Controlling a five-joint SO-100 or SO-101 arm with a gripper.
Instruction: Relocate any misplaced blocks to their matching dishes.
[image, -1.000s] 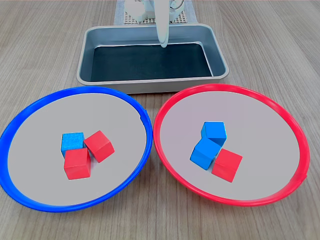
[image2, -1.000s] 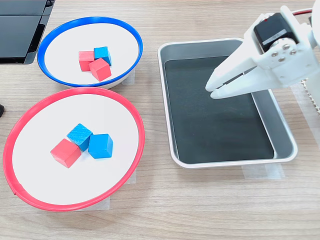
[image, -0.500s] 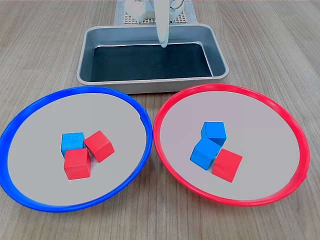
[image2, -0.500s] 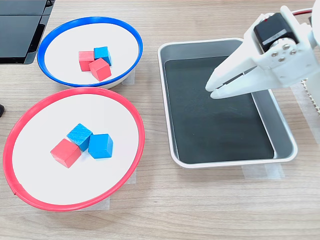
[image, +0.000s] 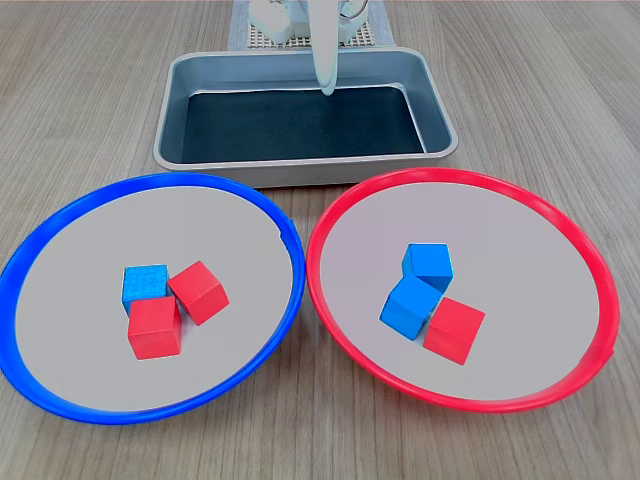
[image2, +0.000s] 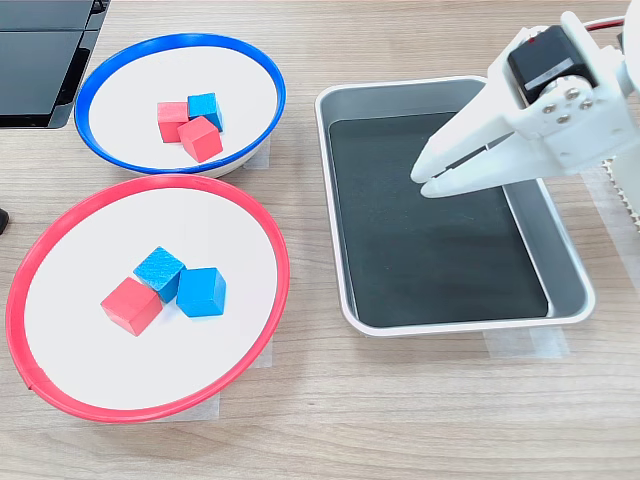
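Six blocks sit in the two dishes and only two of them are sorted yet, as I read it. Nearest in the first exterior view, the blue dish (image: 262, 205) holds a tight cluster: one blue block (image: 144, 284) that belongs there, plus a flat red block (image: 153, 327) and a tilted red block (image: 199, 292) that do not. Beside it the red dish (image: 560, 225) has the mirror problem, with its own red block (image: 454, 330) touching a front blue block (image: 408, 307), and a rear blue block (image: 429, 264) just behind. So four blocks need swapping, two each way. Farther back lies the grey tray (image: 440, 120), nothing in it. Over it hangs the claw (image2: 428, 180), tips nearly together and carrying nothing, well apart from every block, with the whole job ahead.
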